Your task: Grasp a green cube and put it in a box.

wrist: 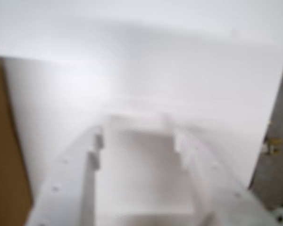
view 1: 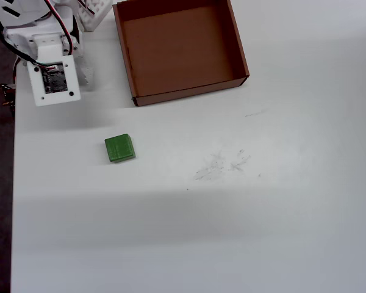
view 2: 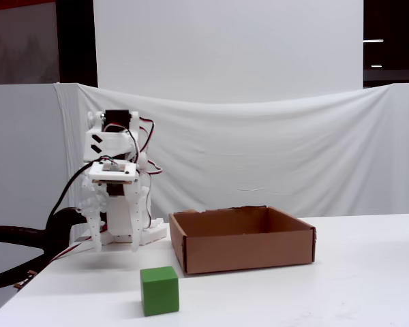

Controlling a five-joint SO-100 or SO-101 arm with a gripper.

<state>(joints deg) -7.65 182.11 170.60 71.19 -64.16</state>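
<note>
The green cube lies on the white table, in front of the box's near-left corner and apart from it; it also shows in the fixed view. The box is an open brown cardboard tray, empty, at the top of the overhead view; it also shows in the fixed view. My white gripper hangs point-down by the arm's base, left of the box and well behind the cube. In the blurred wrist view my gripper is open with only white table between the jaws. The cube is out of the wrist view.
A brown strip, likely the box wall, runs down the wrist view's left edge. The table's left edge drops to dark floor. The arm's base and cables sit at the table's back left. Faint scuff marks mark the table's middle.
</note>
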